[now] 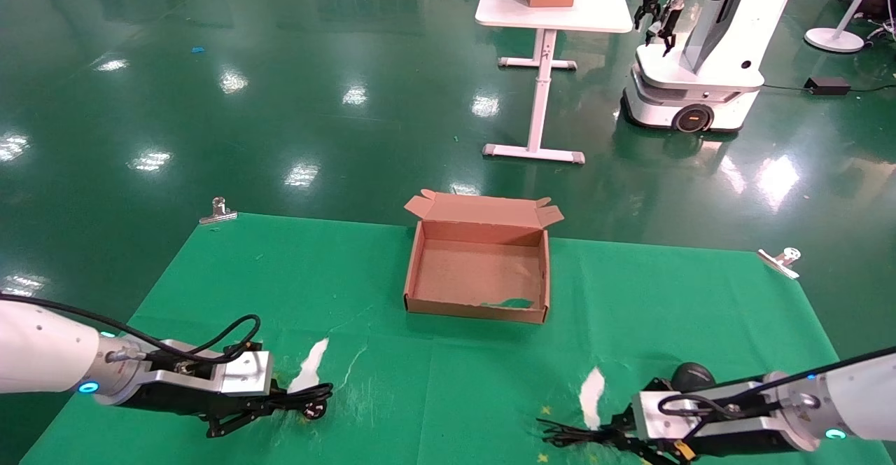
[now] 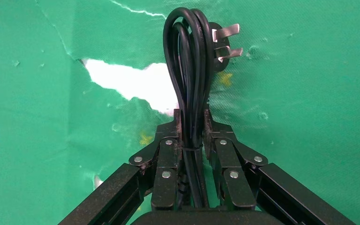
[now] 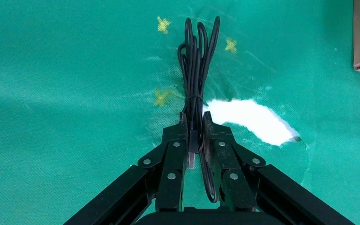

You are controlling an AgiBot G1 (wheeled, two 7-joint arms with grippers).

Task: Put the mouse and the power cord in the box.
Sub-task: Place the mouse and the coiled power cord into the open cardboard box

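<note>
Left gripper point(image 2: 193, 123): fingers clamped on power cord point(image 2: 191, 70), low at counter's near left | right gripper point(image 3: 194, 125): clamped on mouse point(image 1: 692, 375) cable, near right | box point(image 1: 478, 269) empty, centre | advised lifting clear before carrying, plug and mouse dangling.

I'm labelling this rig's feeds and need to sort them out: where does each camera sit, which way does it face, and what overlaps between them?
Head view: on the robot's head, looking forward and down at the green mat and the empty box; both arms show near the bottom edge.
Left wrist view: on the left arm, looking along the left gripper, shut on the power cord.
Right wrist view: on the right arm, looking along the right gripper, shut on the mouse's bundled cable.
Shared: the head view also shows the power cord, both grippers, and the mouse.
</note>
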